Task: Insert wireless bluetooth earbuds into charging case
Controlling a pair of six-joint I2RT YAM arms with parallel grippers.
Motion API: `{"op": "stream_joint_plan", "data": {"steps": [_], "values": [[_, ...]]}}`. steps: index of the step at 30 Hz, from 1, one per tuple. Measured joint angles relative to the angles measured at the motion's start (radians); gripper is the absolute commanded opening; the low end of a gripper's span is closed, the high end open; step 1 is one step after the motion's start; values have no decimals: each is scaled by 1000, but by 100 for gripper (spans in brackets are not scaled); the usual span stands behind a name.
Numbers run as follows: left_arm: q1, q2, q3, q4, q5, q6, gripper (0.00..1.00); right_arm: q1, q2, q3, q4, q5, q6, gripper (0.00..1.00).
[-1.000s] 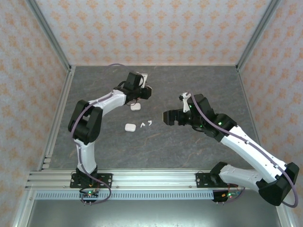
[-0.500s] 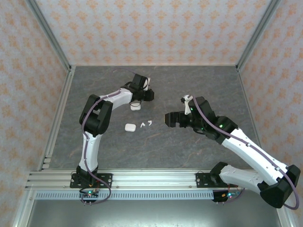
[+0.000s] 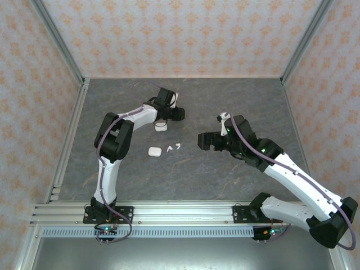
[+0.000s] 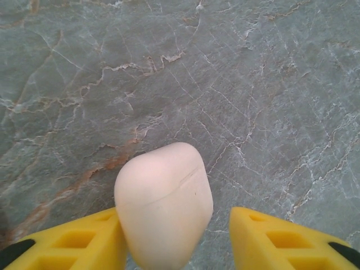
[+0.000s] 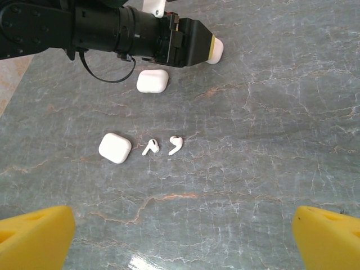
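Most to the left, a white charging case (image 5: pixel 115 147) lies on the grey table (image 5: pixel 253 169), with one white earbud (image 5: pixel 149 147) and a second earbud (image 5: pixel 175 145) just beside it. Another case (image 5: pixel 152 81) lies behind. My left claw (image 4: pixel 175 216) is partly spread around a pale case (image 4: pixel 163 197) that touches only the left finger (image 4: pixel 84 242) and seems to stand on the table. My right claw (image 5: pixel 183 225) is spread wide.

Left arm (image 3: pixel 138 116), right arm (image 3: pixel 298 177): white links, black joints, purple cables; yellow fingers (image 4: pixel 67 242); green lights at bases.
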Motion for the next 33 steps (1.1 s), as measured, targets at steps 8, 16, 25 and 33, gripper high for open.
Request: {"op": "stream_joint_plan", "data": {"steps": [8,16,25,33], "values": [[29,-269,-110,-2,-10,26,58,1,51,46,-14,0,0,97],[132,-629,-397,101,-2,-1,67,66,205,106,-12,25,-42,95],[236,-965,-727,101,-36,-31,79,174,548,265,25,29,-208,91],[373,-1096,-934,65,-31,-56,82,240,873,440,49,14,-327,83]]}}
